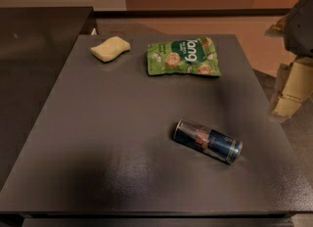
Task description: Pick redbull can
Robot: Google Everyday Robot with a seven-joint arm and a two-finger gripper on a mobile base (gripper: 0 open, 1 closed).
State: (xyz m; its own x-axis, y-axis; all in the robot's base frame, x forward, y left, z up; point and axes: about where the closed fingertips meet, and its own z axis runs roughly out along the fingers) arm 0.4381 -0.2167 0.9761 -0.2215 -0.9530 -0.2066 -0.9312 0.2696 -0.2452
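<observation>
The redbull can [208, 141] lies on its side on the dark grey table [107, 138], right of the middle and toward the front. It is dark blue and silver with a red logo, and its silver end points to the lower right. My gripper [287, 99] is a pale beige shape at the right edge of the view. It hangs beyond the table's right side, above and to the right of the can, and touches nothing.
A green snack bag [184, 56] lies flat at the back of the table. A pale yellow sponge [110, 48] sits at the back left. A second dark surface [34, 50] adjoins on the left. Floor shows to the right.
</observation>
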